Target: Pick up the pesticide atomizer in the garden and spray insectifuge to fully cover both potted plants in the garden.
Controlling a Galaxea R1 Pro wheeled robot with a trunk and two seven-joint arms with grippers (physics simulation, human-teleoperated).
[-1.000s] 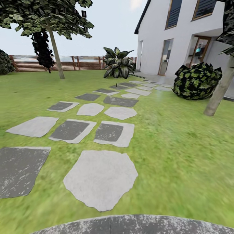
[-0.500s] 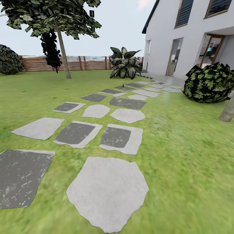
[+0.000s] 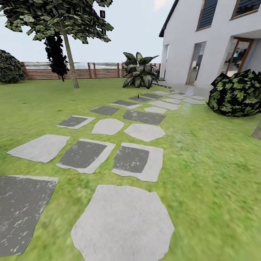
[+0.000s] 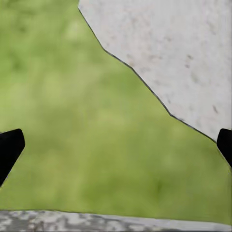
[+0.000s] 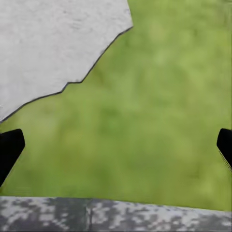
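The garden lawn (image 3: 203, 159) stretches ahead, crossed by a path of pale and dark stepping slabs (image 3: 132, 159). The pesticide atomizer is likely the small dark upright thing far along the path; the potted plants are out of view. In the left wrist view my left gripper (image 4: 116, 150) hangs open over grass and the corner of a pale slab (image 4: 174, 53), its dark fingertips (image 4: 9, 150) far apart with nothing between them. My right gripper (image 5: 116, 150) is likewise open and empty above grass and a pale slab (image 5: 48, 43).
A big striped-leaf plant (image 3: 139, 74) stands at the far end of the path by the brown slatted fence (image 3: 98, 71). A tree (image 3: 69, 54) is at the back left, a white house (image 3: 214, 40) and a dark bush (image 3: 237, 93) at the right. A mottled grey stone edge (image 5: 116, 212) lies under the grippers.
The whole head view has shifted: the camera moved forward and turned, so the grey patio rim dropped out below and the trunk at the right slid almost out of frame.
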